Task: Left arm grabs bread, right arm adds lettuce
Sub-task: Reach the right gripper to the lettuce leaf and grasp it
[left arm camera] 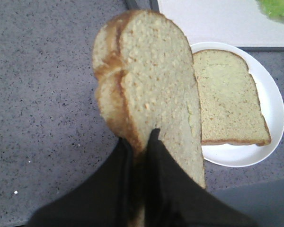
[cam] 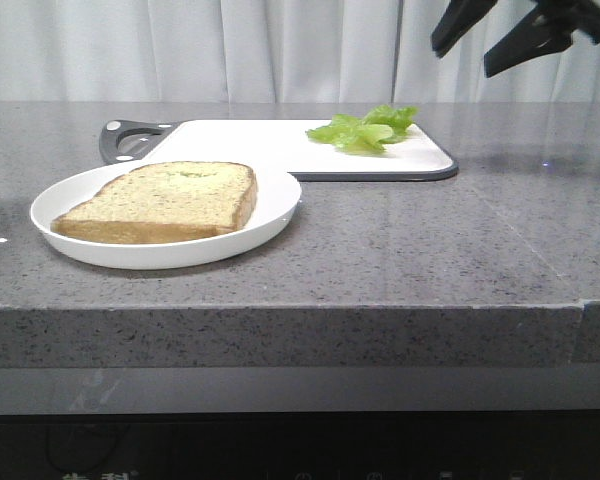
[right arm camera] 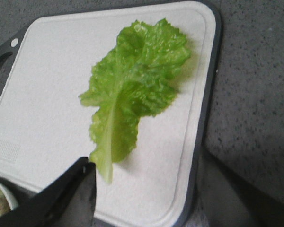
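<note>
In the left wrist view my left gripper [left arm camera: 139,139] is shut on a thick bread slice [left arm camera: 151,75], held on edge above the grey counter. It is out of the front view. A second slice [cam: 165,200] lies flat on a white plate [cam: 280,215], also seen in the left wrist view [left arm camera: 227,94]. The green lettuce [cam: 365,130] lies on the far right part of a white cutting board [cam: 240,140]. My right gripper [cam: 462,57] hangs open and empty high above the board's right end. In the right wrist view it [right arm camera: 146,163] is above the leaf [right arm camera: 137,80], apart from it.
The cutting board [right arm camera: 47,85] has a dark rim and a grey handle [cam: 130,140] at its left end, just behind the plate [left arm camera: 274,104]. The grey stone counter [cam: 460,240] ends at a front edge. A white curtain hangs behind.
</note>
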`<state>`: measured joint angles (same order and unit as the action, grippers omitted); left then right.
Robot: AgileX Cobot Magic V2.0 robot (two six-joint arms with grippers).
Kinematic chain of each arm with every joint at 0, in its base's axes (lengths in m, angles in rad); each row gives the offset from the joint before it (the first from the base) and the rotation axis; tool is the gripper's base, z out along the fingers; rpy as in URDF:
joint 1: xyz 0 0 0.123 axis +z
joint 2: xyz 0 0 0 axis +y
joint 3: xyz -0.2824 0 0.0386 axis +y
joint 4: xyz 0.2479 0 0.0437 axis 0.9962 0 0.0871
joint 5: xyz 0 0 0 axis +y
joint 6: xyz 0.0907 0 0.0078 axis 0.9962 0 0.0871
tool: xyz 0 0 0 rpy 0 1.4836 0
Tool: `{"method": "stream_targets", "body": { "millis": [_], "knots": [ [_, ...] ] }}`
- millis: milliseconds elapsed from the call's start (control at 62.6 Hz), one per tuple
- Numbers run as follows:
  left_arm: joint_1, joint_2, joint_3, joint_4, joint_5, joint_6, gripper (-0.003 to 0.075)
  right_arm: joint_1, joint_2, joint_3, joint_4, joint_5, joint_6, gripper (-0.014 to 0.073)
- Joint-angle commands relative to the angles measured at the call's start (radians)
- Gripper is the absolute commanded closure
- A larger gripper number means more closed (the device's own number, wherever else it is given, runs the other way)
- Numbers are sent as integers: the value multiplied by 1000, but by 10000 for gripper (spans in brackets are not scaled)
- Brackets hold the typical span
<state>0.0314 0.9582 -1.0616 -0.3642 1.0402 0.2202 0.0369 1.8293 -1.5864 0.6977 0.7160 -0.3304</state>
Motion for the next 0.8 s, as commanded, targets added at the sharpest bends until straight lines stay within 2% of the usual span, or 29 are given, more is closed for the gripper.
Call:
{"method": "stream_targets", "body": {
  "millis": [0, 288, 591, 703, 783],
  "knots": [
    [1, -14, -26, -28, -79, -7, 741, 0, 33, -112, 56, -30, -16, 113],
    [1, -14, -26, -28, -95, -7, 741, 26, 246, -347, 61, -5, -16, 113],
    [1, -14, -26, -28, -95, -7, 741, 58, 351, -446, 67, -16, -17, 118],
    [1, -14, -26, -28, -95, -7, 741, 69, 352, -446, 68, -20, -48, 194],
    [1, -14, -26, -26, -95, -7, 741, 81, 353, -446, 67, -28, -64, 315]
  ]
}}
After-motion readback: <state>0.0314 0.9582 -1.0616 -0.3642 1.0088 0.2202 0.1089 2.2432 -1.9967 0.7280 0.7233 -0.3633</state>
